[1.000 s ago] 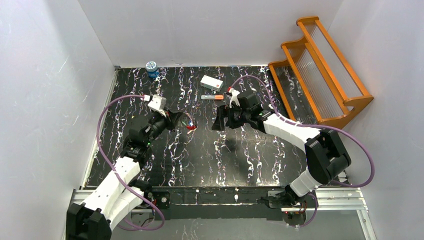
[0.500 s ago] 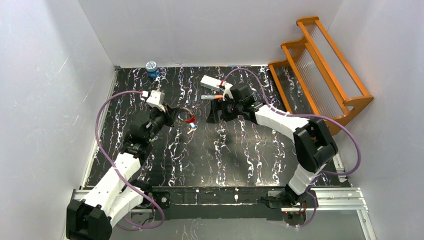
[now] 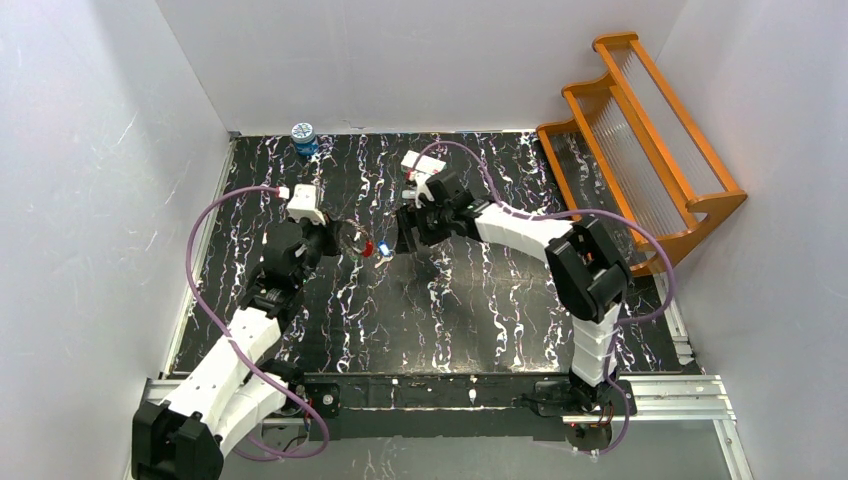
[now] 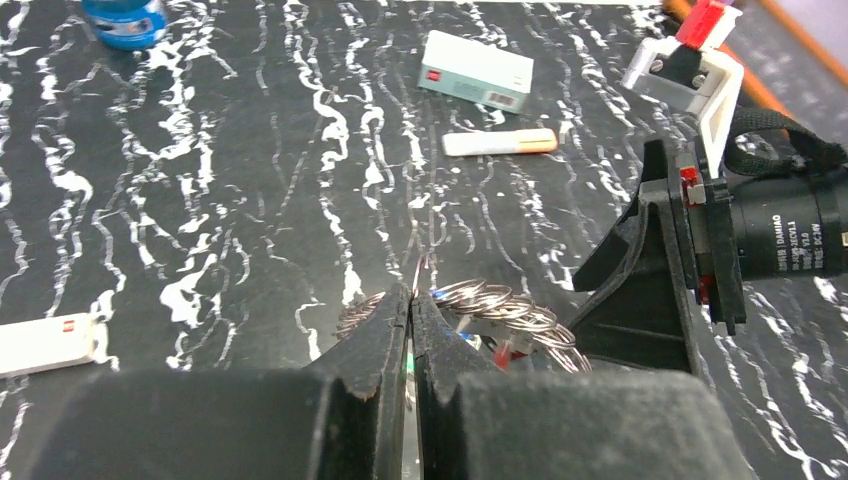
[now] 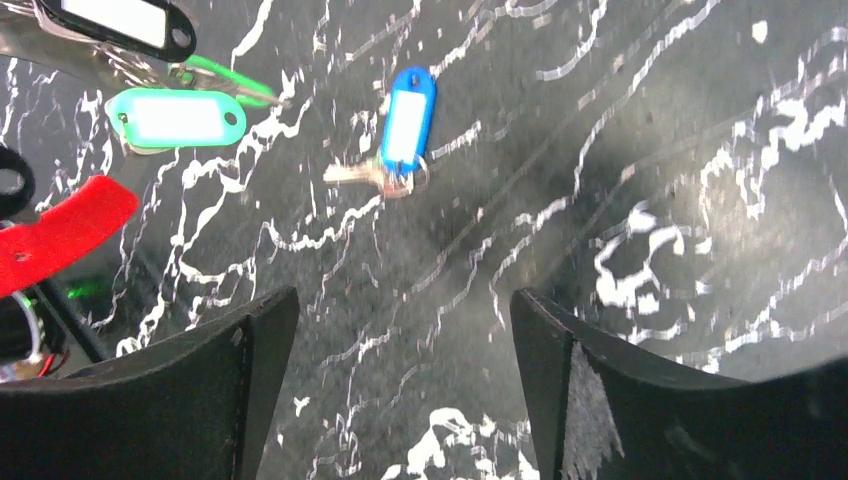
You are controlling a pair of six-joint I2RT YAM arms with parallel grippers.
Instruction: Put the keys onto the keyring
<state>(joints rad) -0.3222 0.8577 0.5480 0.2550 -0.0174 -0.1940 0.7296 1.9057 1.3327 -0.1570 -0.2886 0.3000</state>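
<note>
Right jaws just swung in, apart, over the blue key (image 5: 405, 125) on the table (image 5: 650, 150), left jaws pinched shut on the keyring (image 4: 500, 308), so pickup looks next.

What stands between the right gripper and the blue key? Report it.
Nothing visible does. The blue key lies on the table straight ahead of the right gripper, whose jaws are open. The green tag and red tag sit off to the side.
</note>
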